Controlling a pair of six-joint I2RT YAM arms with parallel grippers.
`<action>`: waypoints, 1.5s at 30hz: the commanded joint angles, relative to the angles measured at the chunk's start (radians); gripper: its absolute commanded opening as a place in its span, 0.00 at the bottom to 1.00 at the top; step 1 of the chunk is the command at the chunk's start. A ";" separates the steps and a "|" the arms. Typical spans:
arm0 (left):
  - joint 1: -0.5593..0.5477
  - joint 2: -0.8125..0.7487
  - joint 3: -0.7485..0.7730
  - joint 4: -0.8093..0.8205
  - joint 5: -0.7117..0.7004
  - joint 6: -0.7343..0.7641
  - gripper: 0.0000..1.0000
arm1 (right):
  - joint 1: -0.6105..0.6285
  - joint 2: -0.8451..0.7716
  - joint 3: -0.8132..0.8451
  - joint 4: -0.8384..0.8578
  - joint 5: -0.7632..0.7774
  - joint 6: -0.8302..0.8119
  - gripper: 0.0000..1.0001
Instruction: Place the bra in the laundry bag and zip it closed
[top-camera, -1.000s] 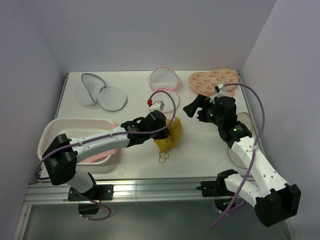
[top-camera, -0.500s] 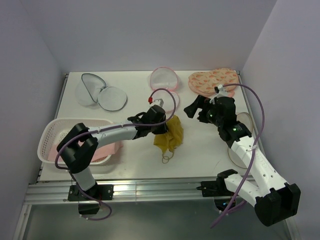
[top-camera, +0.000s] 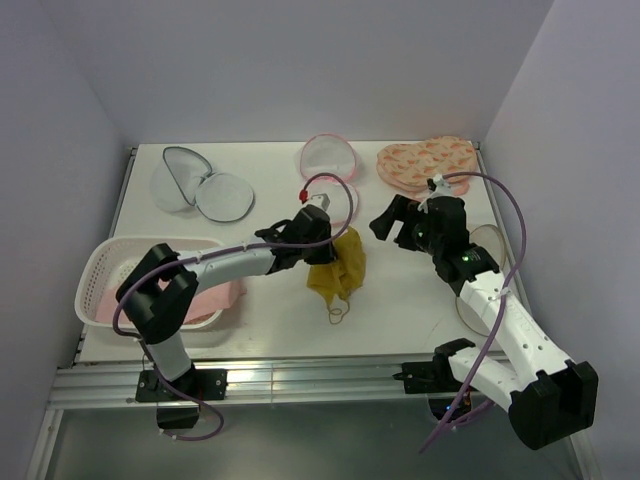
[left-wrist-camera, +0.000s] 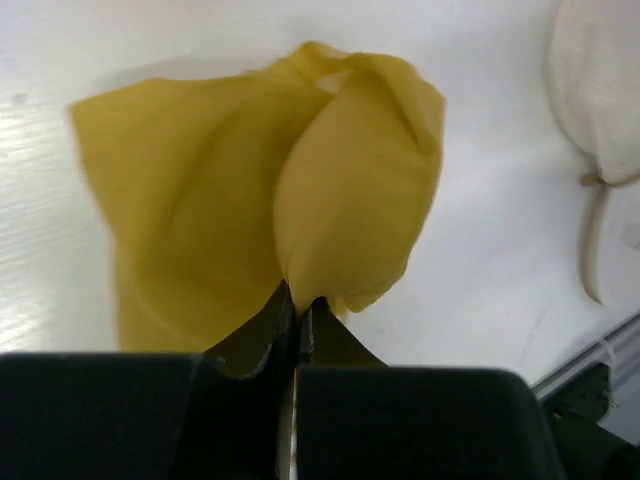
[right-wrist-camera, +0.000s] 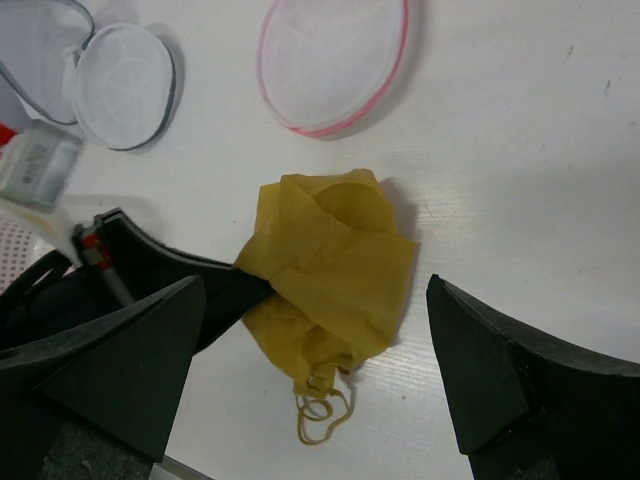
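A: Where's the bra (top-camera: 338, 265)?
B: Mid-table, a crumpled yellow bundle. The left tool (left-wrist-camera: 295, 300) is pressed together on a fold of it, pinching the fabric. Its strap loop (top-camera: 335, 315) lies on the table (top-camera: 270, 320) toward the near edge.
A: And the laundry bag (top-camera: 200, 188)?
B: Far-left corner, lying open, its two grey-rimmed domes side by side, well apart from the bra. Open table surface runs between them.
A: What crowds that stretch?
B: The basket (top-camera: 105, 262) sits against the left edge on the near side, with the left arm crossing above it. The pink-rimmed mesh bag (top-camera: 330, 165) lies just beyond the bra, near the far wall. The peach padded piece (top-camera: 425, 162) fills the far-right corner.
A: The right tool (top-camera: 385, 217)?
B: Spread wide, holding nothing, hovering just right of the bra. From its own camera the bra shows between its fingers.
A: The edges?
B: Walls close in the left, far and right sides, and a metal rail (top-camera: 300, 375) runs along the near edge.
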 joint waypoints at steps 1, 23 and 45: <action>-0.082 -0.077 0.170 -0.063 -0.023 0.066 0.00 | -0.009 -0.021 0.053 -0.022 0.068 -0.024 0.98; -0.167 -0.262 -0.070 -0.073 -0.262 -0.188 0.00 | -0.127 0.009 0.114 -0.006 -0.109 -0.020 0.99; 0.034 -0.399 -0.555 0.004 -0.303 -0.365 0.45 | -0.008 0.150 -0.073 0.158 -0.059 -0.026 0.98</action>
